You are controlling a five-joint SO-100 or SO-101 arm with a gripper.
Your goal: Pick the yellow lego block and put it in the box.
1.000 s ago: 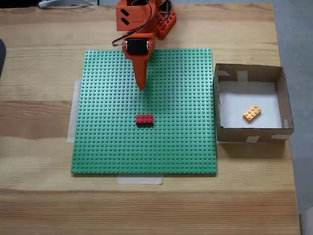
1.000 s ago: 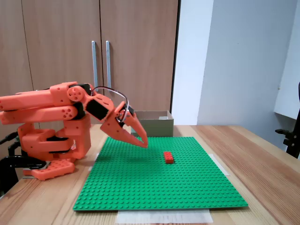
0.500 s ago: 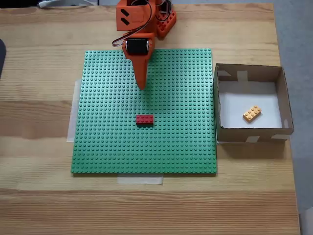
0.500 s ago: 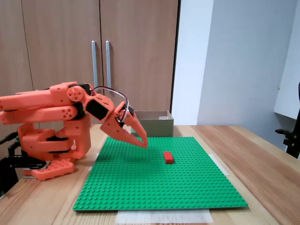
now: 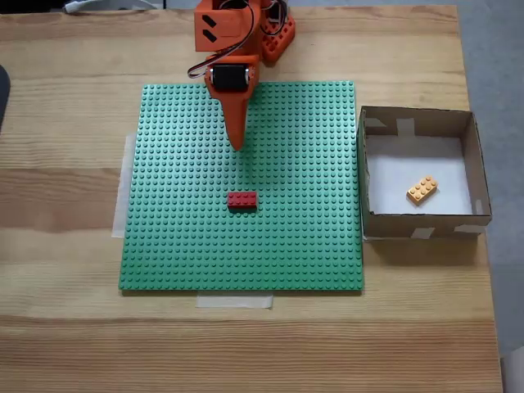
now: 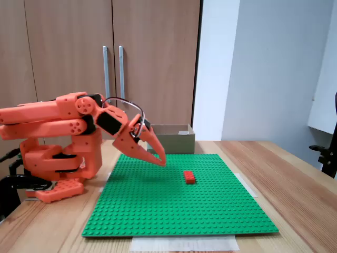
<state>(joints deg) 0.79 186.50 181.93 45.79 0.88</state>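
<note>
The small yellow-orange lego brick (image 5: 422, 189) lies inside the square brown cardboard box (image 5: 417, 223), well to the right of the orange gripper (image 5: 237, 144) in the top-down fixed view. The gripper's fingers look closed and empty, above the green studded baseplate (image 5: 295, 246), near a red brick (image 5: 242, 199).

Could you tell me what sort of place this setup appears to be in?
Probably an office or hobby workspace: a wooden table carrying a green lego baseplate, wooden cupboard doors behind, and part of an office chair at the right edge.
</note>
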